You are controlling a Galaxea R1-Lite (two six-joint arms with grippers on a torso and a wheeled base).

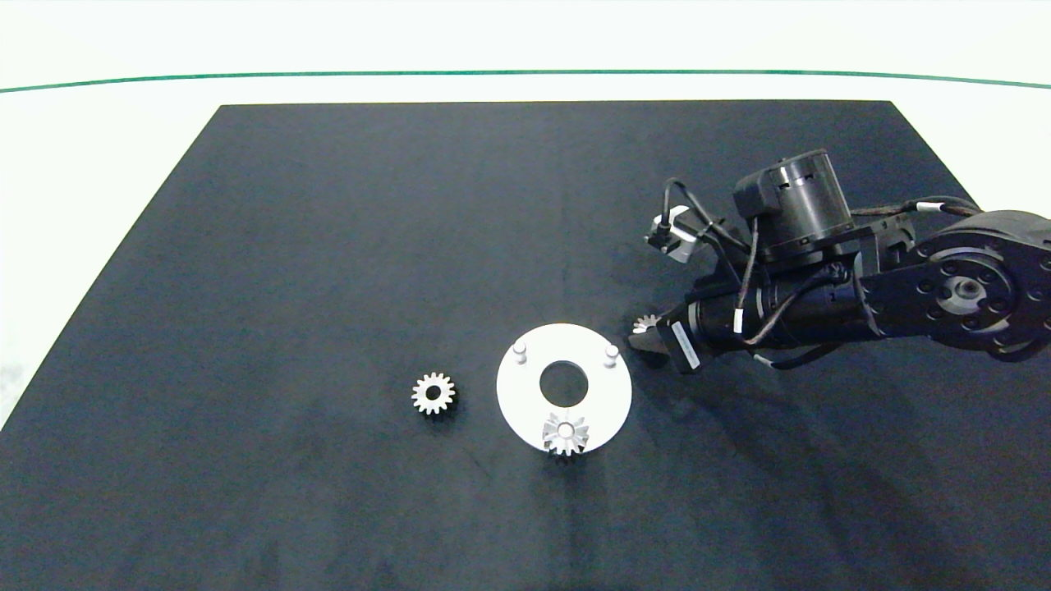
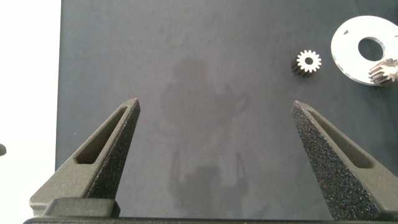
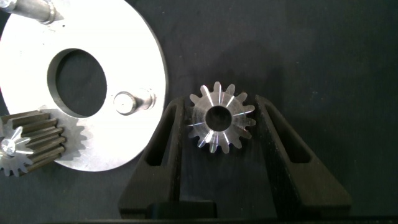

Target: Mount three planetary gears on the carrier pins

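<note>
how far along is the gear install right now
One gear sits on the near pin of the white disc. The right gripper brackets a second gear beside the disc. A third gear lies loose; two pins are bare.

Right arm (image 1: 903, 287) reached in from the right edge, wrist low and angled toward the centre. Right gripper (image 3: 221, 121) sat low at the table, fingers (image 3: 166, 134) parted, one each side of a gear, whether touching it unclear. Left gripper (image 2: 214, 124) hovered high, fingers (image 2: 106, 149) spread wide, holding nothing.
</note>
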